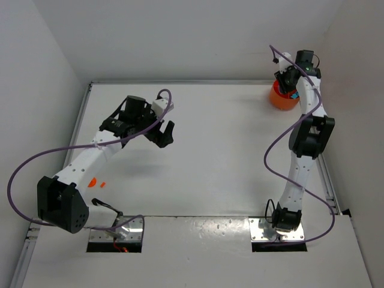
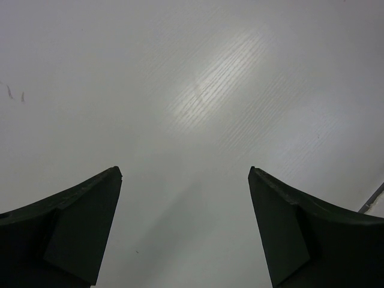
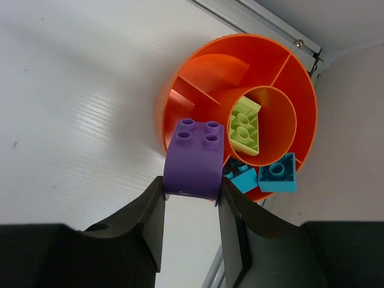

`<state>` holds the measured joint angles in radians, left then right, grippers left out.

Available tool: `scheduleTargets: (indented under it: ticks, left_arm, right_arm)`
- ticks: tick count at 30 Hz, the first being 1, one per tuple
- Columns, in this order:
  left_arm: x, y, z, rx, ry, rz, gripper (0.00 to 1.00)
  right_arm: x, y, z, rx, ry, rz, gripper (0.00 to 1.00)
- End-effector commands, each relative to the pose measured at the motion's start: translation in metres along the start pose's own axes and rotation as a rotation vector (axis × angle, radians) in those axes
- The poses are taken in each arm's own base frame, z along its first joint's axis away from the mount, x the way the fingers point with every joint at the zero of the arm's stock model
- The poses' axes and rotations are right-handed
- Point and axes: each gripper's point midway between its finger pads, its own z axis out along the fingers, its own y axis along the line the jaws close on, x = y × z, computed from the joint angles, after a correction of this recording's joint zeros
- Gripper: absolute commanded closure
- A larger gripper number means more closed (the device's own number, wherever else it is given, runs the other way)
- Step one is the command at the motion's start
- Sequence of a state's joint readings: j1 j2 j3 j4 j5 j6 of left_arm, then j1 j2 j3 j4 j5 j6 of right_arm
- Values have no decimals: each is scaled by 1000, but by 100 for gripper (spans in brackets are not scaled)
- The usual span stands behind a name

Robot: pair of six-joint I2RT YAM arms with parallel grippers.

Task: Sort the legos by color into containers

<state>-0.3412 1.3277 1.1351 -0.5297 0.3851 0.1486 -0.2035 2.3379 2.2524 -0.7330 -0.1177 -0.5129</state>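
Observation:
My right gripper (image 3: 191, 189) is shut on a purple curved lego (image 3: 195, 157) and holds it over the near rim of the round orange tub (image 3: 300, 84). The tub stands at the table's far right corner (image 1: 279, 98). A yellow-green lego (image 3: 246, 127) lies in its centre cup. Two cyan legos (image 3: 276, 175) lie in an outer compartment. My left gripper (image 2: 185, 174) is open and empty over bare table, left of centre in the top view (image 1: 164, 134). Two small orange legos (image 1: 96, 183) lie by the left arm's lower link.
The table's metal edge rail (image 3: 264, 21) and the white wall run just behind the tub. The right arm (image 1: 306, 138) stretches along the table's right edge. A purple cable (image 1: 36, 159) loops off the left arm.

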Motion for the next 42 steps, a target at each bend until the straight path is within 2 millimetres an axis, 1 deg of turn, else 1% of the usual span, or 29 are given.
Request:
scheduleTargets:
  ticks: [1, 2, 3, 5, 8, 9, 12, 15, 18, 19, 22, 24, 25, 26, 27, 29, 30, 31, 32, 33, 34, 35, 36, 37, 38, 39, 40, 41, 42]
  left_arm:
    - [-8, 3, 1, 5, -28, 0, 7]
    - [-7, 3, 1, 5, -28, 0, 7]
    - [-7, 3, 1, 5, -28, 0, 7]
    - [-7, 3, 1, 5, -28, 0, 7]
    - [-7, 3, 1, 5, -28, 0, 7]
    - [-7, 3, 1, 5, -28, 0, 7]
    - [-7, 3, 1, 5, -28, 0, 7]
    - [-7, 3, 1, 5, -28, 0, 7]
    - [-7, 2, 1, 5, -28, -10, 7]
    - [-7, 4, 1, -4, -26, -10, 7]
    - [-7, 4, 1, -4, -26, -10, 7]
    - [-7, 4, 1, -4, -26, -10, 7]
    - [-6, 8, 0, -20, -25, -15, 7]
    - [-6, 10, -1, -29, -23, -25, 7]
    - [-8, 12, -4, -39, -32, -27, 7]
    - [-12, 25, -13, -83, -53, -61, 6]
    - [-15, 29, -20, -98, -70, -62, 6]
    - [-18, 37, -29, -125, -91, -84, 4]
    - [-18, 45, -35, -166, -96, -104, 3]
    - [-17, 52, -40, -197, -103, -112, 1]
    - [-15, 64, -51, -250, -101, -141, 1]
    - [-13, 79, -59, -320, -88, -158, 1]
    - [-5, 88, -65, -360, -68, -180, 1]
    - [-3, 100, -73, -409, -62, -197, 1]
    - [15, 125, -90, -535, -15, -244, 1]
    - [25, 137, -100, -596, 10, -269, 1]
    - [35, 148, -111, -646, 34, -286, 1]
    - [51, 167, -126, -710, 70, -312, 1]
    - [64, 174, -131, -724, 110, -325, 1]
  right_arm:
    - [-28, -26, -11, 89, -83, -33, 91]
    - [-26, -28, -11, 97, -76, -33, 91]
    - [-23, -26, -7, 92, -69, -32, 90]
    - [-24, -29, -7, 106, -71, -32, 89]
    - [-24, -34, -8, 128, -66, -32, 81]
    - [-24, -34, -8, 128, -66, -32, 75]
    - [-26, -35, -8, 134, -73, -33, 64]
    - [-29, -39, -8, 152, -82, -35, 59]
    - [-29, -39, -8, 152, -82, -35, 53]
    - [-28, -40, -9, 159, -76, -34, 50]
    - [-29, -41, -11, 164, -83, -26, 47]
    - [-32, -41, -17, 168, -89, -26, 46]
    - [-33, -40, -17, 159, -96, -18, 46]
    - [-36, -38, -22, 152, -109, -20, 46]
    - [-42, -37, -31, 146, -126, -12, 46]
    - [-48, -29, -40, 111, -157, 8, 46]
    - [-44, -22, -43, 86, -151, 19, 46]
    - [-56, -20, -62, 77, -193, 20, 46]
    - [-54, -6, -64, 41, -186, 32, 46]
    - [-61, 3, -71, 22, -203, 20, 46]
    - [-66, 10, -90, -4, -227, 28, 46]
    - [-69, 16, -99, -25, -244, 49, 46]
    - [-69, 36, -101, -93, -258, 62, 46]
    - [-68, 44, -109, -119, -263, 81, 46]
    - [-75, 49, -127, -132, -294, 108, 46]
    - [-67, 64, -128, -183, -288, 133, 46]
    - [-67, 75, -133, -215, -292, 148, 46]
    - [-67, 82, -137, -237, -306, 159, 46]
    - [-63, 94, -145, -273, -316, 186, 46]
